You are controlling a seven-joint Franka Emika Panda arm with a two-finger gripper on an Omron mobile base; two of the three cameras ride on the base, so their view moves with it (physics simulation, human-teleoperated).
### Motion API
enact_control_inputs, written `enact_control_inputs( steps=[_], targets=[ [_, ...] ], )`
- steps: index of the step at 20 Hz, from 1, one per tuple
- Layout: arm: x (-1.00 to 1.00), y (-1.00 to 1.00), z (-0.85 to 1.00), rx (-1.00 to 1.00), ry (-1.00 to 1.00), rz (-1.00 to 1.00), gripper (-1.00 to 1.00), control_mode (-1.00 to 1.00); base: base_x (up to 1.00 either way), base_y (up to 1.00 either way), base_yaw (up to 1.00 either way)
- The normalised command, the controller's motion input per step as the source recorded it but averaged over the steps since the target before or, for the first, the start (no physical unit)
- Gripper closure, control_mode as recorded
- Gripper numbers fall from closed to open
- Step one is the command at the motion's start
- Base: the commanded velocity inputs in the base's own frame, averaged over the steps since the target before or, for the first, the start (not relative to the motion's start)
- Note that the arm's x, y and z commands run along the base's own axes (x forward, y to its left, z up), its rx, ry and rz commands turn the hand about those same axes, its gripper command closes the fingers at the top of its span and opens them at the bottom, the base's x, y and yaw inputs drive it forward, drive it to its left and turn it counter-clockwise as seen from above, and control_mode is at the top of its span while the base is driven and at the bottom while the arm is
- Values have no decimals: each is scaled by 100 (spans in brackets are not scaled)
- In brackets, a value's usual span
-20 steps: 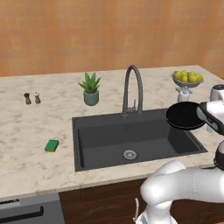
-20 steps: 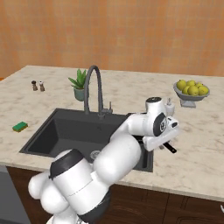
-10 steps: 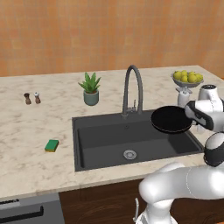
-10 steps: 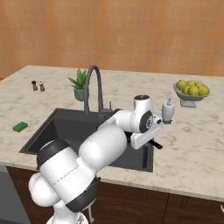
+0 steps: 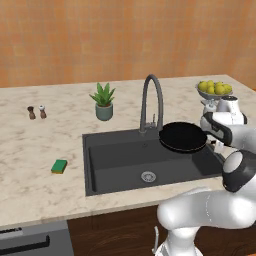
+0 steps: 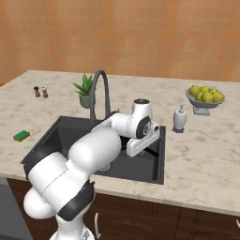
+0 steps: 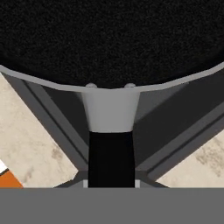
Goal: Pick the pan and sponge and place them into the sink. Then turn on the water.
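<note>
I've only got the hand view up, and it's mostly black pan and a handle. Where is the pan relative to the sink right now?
Observer: In the left base view the pan hangs above the right part of the sink, held level by its handle.
Operator: Is the sponge in the basin yet?
Observer: No, the sponge lies on the counter left of the sink.
Operator: Water on?
Observer: No stream falls from the faucet.
</note>
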Motion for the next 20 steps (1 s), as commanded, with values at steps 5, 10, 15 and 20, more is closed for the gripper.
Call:
enact_control_inputs(
  steps=[5,10,15,20],
  targets=[
    [0,27,-41,0,0,3,100,-100,0,0,0],
    [0,1,-57,0,0,8,100,-100,0,0,0],
    [16,13,-33,2,0,9,100,-100,0,0,0],
    [41,13,-23,2,0,5,100,-100,0,0,0]
  ],
)
